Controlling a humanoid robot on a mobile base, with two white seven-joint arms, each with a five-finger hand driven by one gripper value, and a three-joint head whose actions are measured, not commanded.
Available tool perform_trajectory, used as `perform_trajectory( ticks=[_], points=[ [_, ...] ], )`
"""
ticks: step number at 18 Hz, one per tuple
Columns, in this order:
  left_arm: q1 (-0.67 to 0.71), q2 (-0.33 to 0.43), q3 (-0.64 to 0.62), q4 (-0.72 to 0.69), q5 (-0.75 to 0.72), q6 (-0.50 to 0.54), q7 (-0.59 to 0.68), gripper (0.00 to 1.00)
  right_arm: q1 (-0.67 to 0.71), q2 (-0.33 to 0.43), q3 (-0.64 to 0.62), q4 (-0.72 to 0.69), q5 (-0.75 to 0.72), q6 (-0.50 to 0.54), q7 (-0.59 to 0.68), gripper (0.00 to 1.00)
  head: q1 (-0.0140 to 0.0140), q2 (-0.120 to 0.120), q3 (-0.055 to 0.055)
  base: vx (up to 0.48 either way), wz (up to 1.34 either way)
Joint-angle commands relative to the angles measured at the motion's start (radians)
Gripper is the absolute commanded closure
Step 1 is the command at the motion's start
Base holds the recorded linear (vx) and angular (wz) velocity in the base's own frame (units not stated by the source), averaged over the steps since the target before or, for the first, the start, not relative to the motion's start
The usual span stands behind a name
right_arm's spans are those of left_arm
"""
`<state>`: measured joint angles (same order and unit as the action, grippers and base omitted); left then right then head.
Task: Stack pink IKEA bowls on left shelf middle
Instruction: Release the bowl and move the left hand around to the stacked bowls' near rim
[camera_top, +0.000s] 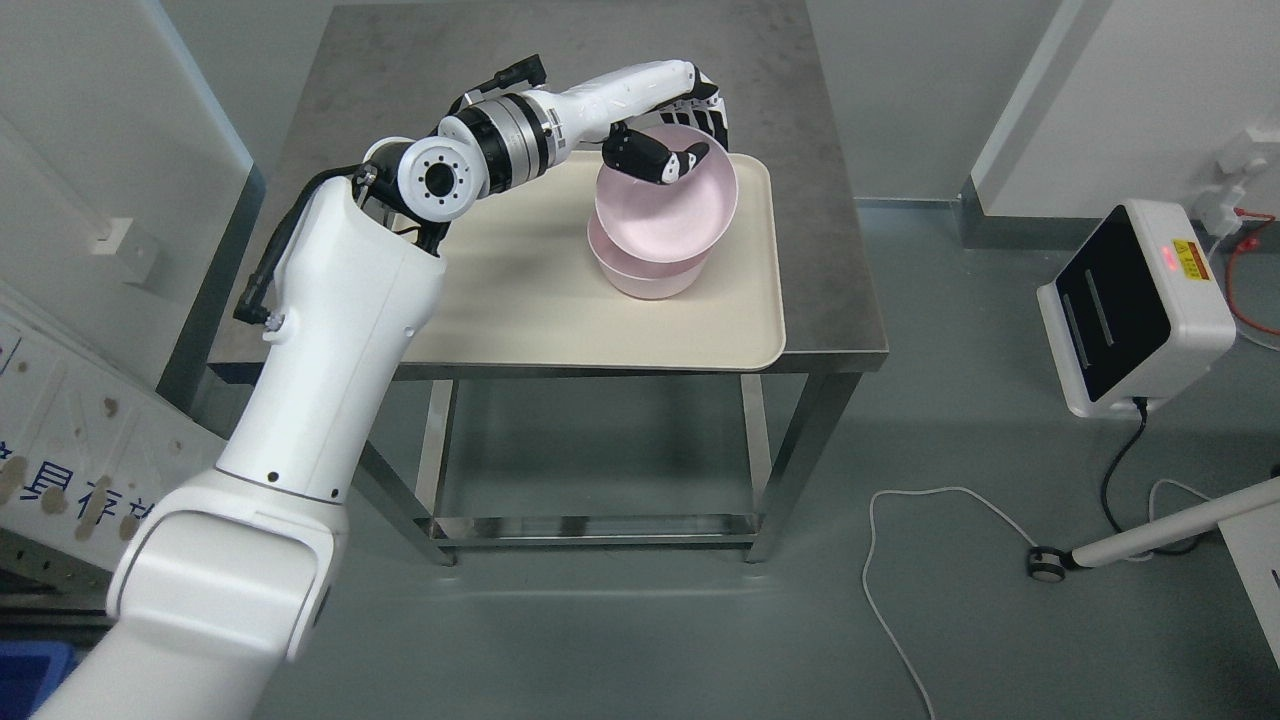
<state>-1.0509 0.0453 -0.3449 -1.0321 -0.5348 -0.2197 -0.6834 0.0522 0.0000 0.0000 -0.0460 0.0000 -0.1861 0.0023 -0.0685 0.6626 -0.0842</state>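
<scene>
On the cream tray (560, 330) on the tabletop (830, 250), you see your left hand (672, 135) gripping the top pink bowl (668, 215) by its far rim, thumb inside. It is tilted over the lower pink bowl (645, 278).

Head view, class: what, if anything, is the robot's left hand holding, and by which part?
The left hand holds the upper pink bowl by its far rim, thumb inside, fingers outside, tilted over the lower pink bowl.
</scene>
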Motion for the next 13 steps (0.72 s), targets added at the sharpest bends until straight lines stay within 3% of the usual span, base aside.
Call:
perform_trajectory(
  ticks=[1,2,5,7,9,11,13],
  points=[
    [0.034,0.010,0.012,0.006,0.006,-0.007,-0.002,0.48,0.000,-0.017,-0.011,0.000,0.008,0.001,0.001,0.00,0.0000,0.000,0.000,0.000,0.00],
    [0.040,-0.028,0.035,0.003,0.010,-0.006,-0.002,0.43,0.000,-0.017,-0.011,0.000,0.008,0.001,0.001,0.00,0.0000,0.000,0.000,0.000,0.00],
    [0.049,-0.028,0.210,0.001,0.070,-0.010,0.045,0.34,0.000,-0.017,-0.011,0.000,0.008,0.001,0.001,0.00,0.0000,0.000,0.000,0.000,0.00],
    [0.058,-0.028,0.243,-0.028,0.300,-0.010,0.253,0.17,0.000,-0.017,-0.011,0.000,0.008,0.001,0.001,0.00,0.0000,0.000,0.000,0.000,0.00],
    [0.107,-0.028,0.297,-0.083,0.520,-0.012,0.346,0.15,0.000,-0.017,-0.011,0.000,0.008,0.001,0.001,0.00,0.0000,0.000,0.000,0.000,0.00],
    [0.225,-0.028,0.305,-0.194,0.596,-0.013,0.270,0.14,0.000,-0.017,-0.011,0.000,0.008,0.001,0.001,0.00,0.0000,0.000,0.000,0.000,0.00],
    [0.361,-0.028,0.297,-0.303,0.596,-0.044,0.082,0.14,0.000,-0.017,-0.011,0.000,0.008,0.001,0.002,0.00,0.0000,0.000,0.000,0.000,0.00]
  ],
)
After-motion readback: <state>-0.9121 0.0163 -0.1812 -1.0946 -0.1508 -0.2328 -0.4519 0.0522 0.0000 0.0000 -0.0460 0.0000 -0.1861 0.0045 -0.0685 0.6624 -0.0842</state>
